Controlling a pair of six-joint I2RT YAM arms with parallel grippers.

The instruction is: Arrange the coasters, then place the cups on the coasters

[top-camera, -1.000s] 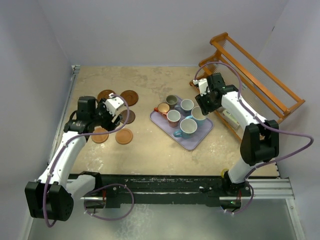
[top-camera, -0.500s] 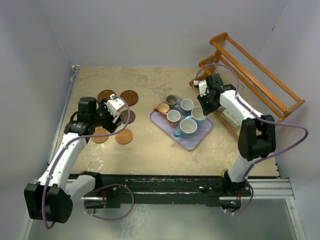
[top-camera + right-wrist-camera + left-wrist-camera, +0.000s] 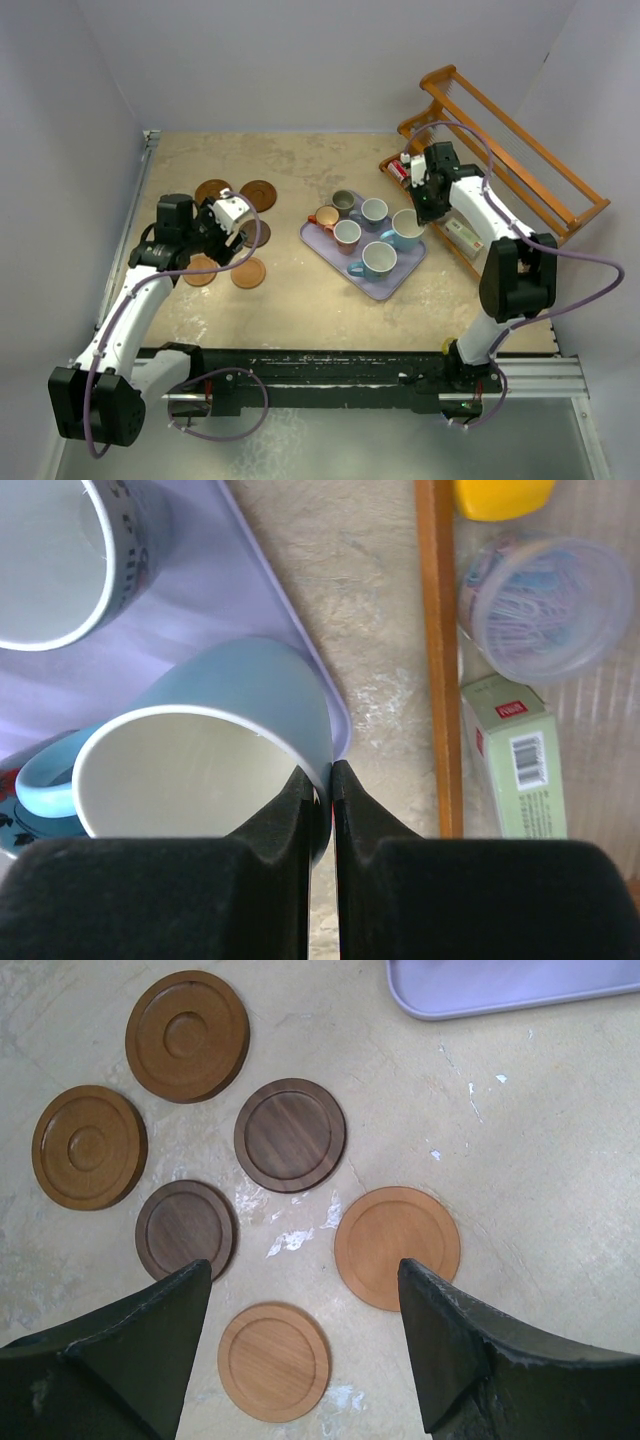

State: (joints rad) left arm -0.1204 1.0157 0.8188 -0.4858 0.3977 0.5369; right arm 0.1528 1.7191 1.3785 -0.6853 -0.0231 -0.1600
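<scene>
Since a second ago the right arm has swung its wrist out from over the tray (image 3: 386,286) toward the tray's right side, uncovering the light blue cup (image 3: 190,770) at that edge. The right end effector (image 3: 320,780) has gone from spread to clenched, and its two fingers now pinch the cup's wall at the rim, one inside and one outside. The cup looks slightly tipped at the tray's right border; whether its base has left the tray cannot be told. The other five cups (image 3: 347,235) stand grouped on the tray. The left arm has barely shifted. The left end effector (image 3: 302,1272) hangs released, jaws wide and grasping nothing, above the six coasters (image 3: 290,1134), which lie flat and unstacked on the tabletop (image 3: 290,170) well left of the tray. I judge that the arranging step is essentially done and the first cup pick is just secured. The next move calls for lifting the cup clear of its neighbours and carrying it left across the tray to a coaster, though a thin rim pinch could let it swing.
</scene>
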